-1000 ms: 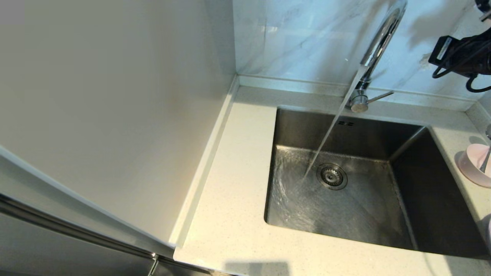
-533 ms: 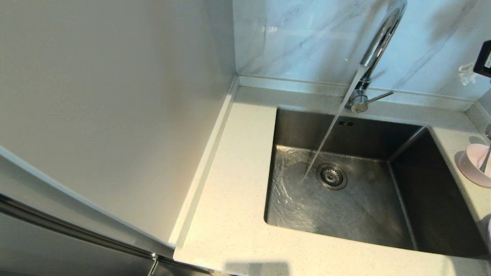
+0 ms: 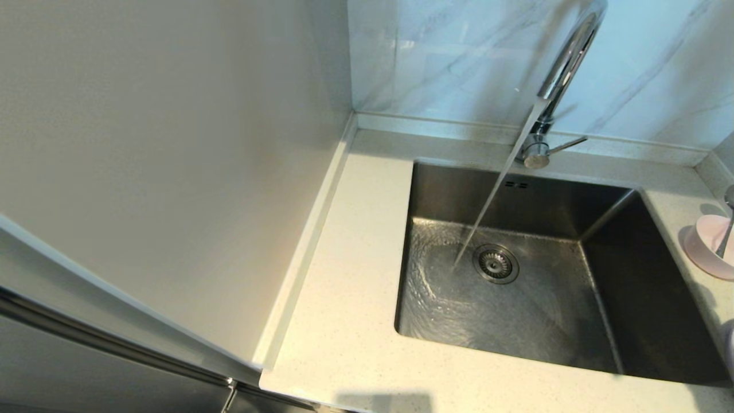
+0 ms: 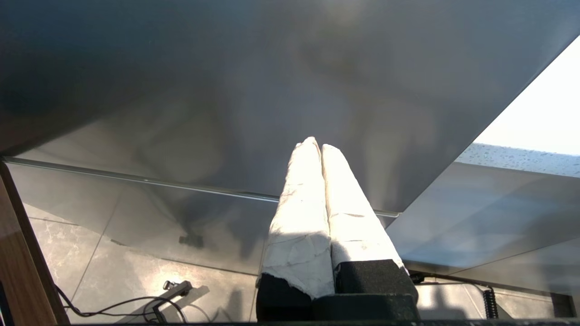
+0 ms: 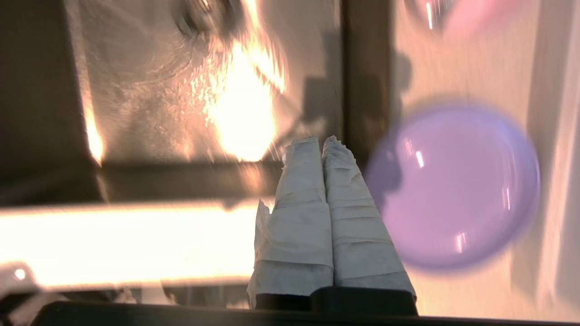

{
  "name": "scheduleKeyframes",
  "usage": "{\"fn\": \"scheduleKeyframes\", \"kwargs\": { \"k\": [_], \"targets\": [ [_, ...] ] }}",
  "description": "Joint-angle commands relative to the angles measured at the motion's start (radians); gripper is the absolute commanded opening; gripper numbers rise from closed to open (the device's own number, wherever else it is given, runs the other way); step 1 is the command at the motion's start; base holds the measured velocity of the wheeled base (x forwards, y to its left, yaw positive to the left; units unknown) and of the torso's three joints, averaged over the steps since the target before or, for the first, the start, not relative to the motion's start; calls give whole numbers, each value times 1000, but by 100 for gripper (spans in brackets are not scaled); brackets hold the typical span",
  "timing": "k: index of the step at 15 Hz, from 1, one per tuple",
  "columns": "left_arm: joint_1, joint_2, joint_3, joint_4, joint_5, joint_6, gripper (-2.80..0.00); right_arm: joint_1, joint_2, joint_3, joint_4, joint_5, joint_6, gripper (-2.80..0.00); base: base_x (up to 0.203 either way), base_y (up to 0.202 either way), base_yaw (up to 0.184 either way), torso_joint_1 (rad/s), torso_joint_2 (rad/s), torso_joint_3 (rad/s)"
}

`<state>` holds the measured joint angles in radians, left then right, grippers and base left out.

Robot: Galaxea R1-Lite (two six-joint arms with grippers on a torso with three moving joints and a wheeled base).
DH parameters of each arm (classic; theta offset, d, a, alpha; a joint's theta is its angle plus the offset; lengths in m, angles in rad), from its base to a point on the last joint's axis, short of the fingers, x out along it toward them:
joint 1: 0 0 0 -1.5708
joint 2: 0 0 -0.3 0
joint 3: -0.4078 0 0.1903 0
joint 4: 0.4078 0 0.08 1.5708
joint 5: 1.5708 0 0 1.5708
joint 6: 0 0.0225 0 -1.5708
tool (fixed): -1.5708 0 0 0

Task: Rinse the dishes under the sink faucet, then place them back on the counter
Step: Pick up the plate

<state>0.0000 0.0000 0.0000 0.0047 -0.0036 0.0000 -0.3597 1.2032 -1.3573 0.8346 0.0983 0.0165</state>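
The lavender plate (image 5: pixel 453 185) lies flat on the counter (image 5: pixel 457 59) just beside the right gripper (image 5: pixel 322 144) — fingers pressed together, nothing held. The left gripper (image 4: pixel 316 145), likewise closed and empty, is parked higher than the worktop — the right is judged nearer.

The counter (image 3: pixel 344 321) is off-white with fine speckles. The sink (image 3: pixel 648 298) is brushed grey steel, its drain strainer (image 3: pixel 495 264) a shinier silver. The faucet (image 3: pixel 565 63) is mirror-bright chrome. The wall panel (image 3: pixel 459 57) is glossy pale blue-white with grey marble veins. The bowl (image 3: pixel 702 249) is pale pink, the plate (image 5: pixel 453 185) lavender. Both end effectors' fingers (image 4: pixel 312 213) (image 5: pixel 312 217) are wrapped in white.
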Motion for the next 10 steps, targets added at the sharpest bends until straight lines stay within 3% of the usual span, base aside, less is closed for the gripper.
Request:
{"fn": "scheduleKeyframes", "kwargs": {
  "k": [1, 4, 7, 10],
  "targets": [
    [0, 0, 0, 0, 1, 0, -280, -81, -125, 156, 25, 3, -34, -280, 0, 0, 0, 0, 0, 0],
    [0, 0, 0, 0, 1, 0, -280, -144, -146, 300, 33, 4, -49, -280, 0, 0, 0, 0, 0, 0],
    [0, 0, 0, 0, 1, 0, -280, -149, -96, 356, 19, 3, -17, -280, 0, 0, 0, 0, 0, 0],
    [0, 0, 0, 0, 0, 0, -280, -150, -33, 382, -97, 8, 31, -280, 0, 0, 0, 0, 0, 0]
  ]
}}
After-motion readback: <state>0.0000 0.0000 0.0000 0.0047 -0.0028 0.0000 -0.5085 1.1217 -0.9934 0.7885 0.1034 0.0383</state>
